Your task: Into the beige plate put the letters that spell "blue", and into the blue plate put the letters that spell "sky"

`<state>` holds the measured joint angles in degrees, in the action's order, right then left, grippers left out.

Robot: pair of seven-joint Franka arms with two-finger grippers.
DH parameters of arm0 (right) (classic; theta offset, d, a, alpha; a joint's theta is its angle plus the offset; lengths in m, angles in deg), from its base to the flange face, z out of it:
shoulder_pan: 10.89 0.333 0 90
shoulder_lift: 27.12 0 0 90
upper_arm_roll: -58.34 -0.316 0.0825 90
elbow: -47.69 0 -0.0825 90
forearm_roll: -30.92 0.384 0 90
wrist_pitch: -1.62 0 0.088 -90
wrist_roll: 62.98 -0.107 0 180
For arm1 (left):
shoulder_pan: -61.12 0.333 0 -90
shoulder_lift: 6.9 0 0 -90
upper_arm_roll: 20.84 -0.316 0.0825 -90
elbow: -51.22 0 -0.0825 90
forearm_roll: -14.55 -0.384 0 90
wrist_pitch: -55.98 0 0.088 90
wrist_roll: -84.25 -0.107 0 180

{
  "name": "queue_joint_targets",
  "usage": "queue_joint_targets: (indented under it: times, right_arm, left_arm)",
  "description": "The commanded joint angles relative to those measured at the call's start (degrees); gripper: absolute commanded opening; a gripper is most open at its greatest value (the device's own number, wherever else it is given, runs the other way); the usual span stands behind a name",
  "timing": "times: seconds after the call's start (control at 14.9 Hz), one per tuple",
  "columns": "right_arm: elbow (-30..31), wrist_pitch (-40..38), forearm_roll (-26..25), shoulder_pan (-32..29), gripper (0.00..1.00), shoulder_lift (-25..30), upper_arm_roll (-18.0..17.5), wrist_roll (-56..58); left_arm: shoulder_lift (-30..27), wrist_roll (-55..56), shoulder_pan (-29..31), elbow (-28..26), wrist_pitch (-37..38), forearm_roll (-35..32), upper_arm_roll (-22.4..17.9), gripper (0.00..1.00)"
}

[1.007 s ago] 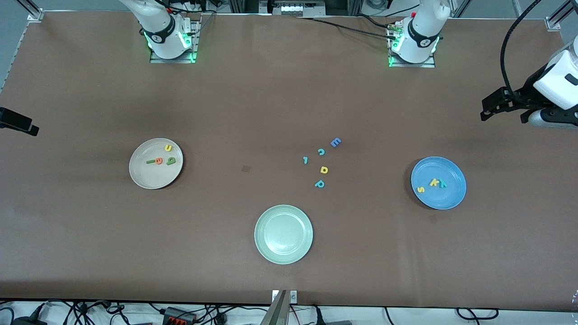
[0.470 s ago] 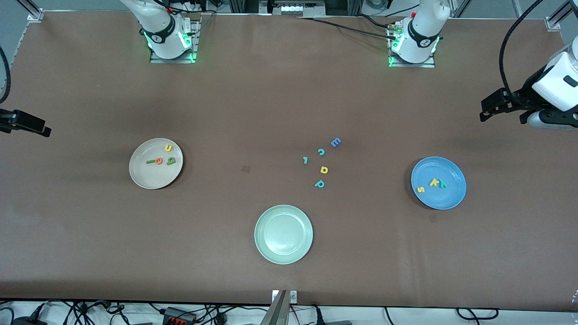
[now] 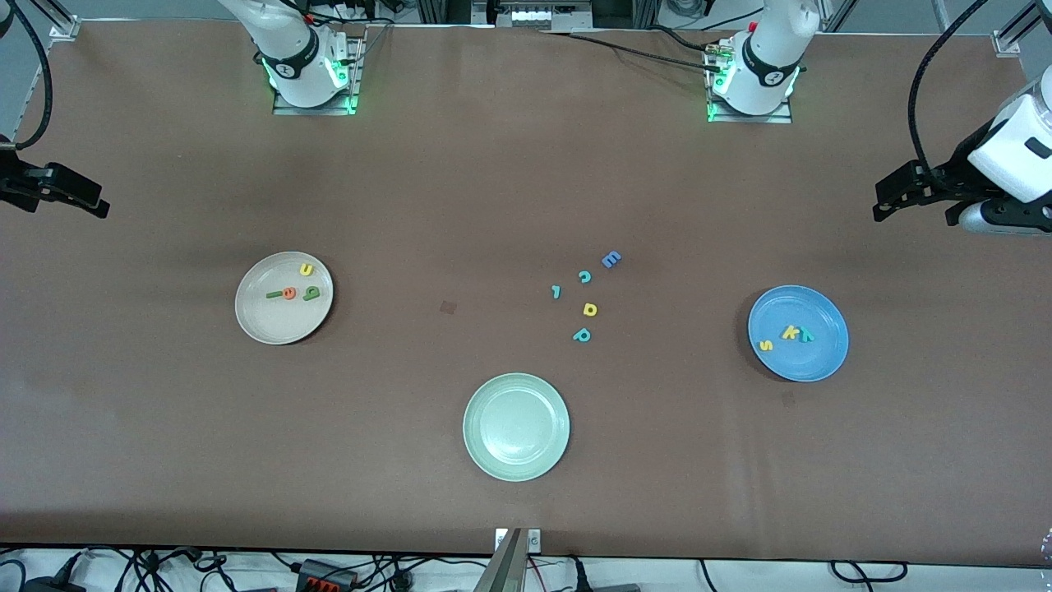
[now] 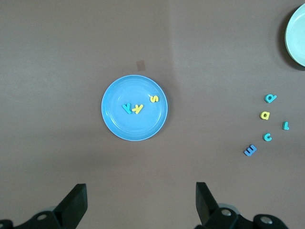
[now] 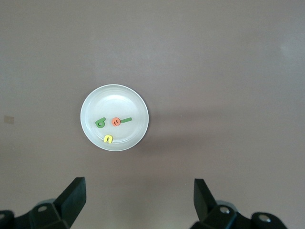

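Four letters, the b, l, u and e [image 3: 292, 287], lie in the beige plate [image 3: 261, 316] and the s, k and y [image 3: 789, 335] in the blue plate [image 3: 822, 362], but the sorting looks unfinished to me. For now the left gripper [image 4: 139, 202] and right gripper [image 5: 138, 200] hang high over the table's ends, jaws apart and empty. Each wrist view looks straight down on one plate's letters, while only the front view shows both plates with the leftover letters [image 3: 585, 296] between them.

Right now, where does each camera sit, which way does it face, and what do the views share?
Front view: high across the table, facing both arm bases; left gripper and right gripper at the edges.
Left wrist view: looks down on the blue plate, open fingertips showing.
Right wrist view: looks down on the beige plate, open fingertips showing.
Shared: both plates appear in the front view.
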<state>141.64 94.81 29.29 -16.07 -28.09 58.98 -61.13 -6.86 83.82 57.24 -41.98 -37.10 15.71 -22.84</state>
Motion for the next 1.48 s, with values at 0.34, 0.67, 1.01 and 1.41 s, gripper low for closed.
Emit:
queue_joint_targets:
  times: [0.34,0.67,1.01,1.41]
  right_arm:
    - [0.8,0.5,0.2,-0.4,1.00,0.6,-0.6,-0.7]
    - [1.2,0.4,-0.1,-0.3,1.00,1.1,-0.5,-0.1]
    - [1.6,0.6,-0.3,-0.4,1.00,1.0,-0.5,-0.1]
    - [1.8,1.7,-0.4,-0.2,1.00,0.8,-0.6,-0.1]
  left_arm:
    - [0.9,0.3,-0.5,1.8,1.0,-0.1,-0.3,1.00]
    - [0.8,0.4,-0.5,1.8,1.2,-0.1,-0.2,1.00]
    - [0.8,0.4,-0.5,1.8,1.1,-0.1,-0.1,1.00]
    - [0.8,0.3,-0.5,1.8,1.2,-0.1,-0.1,1.00]
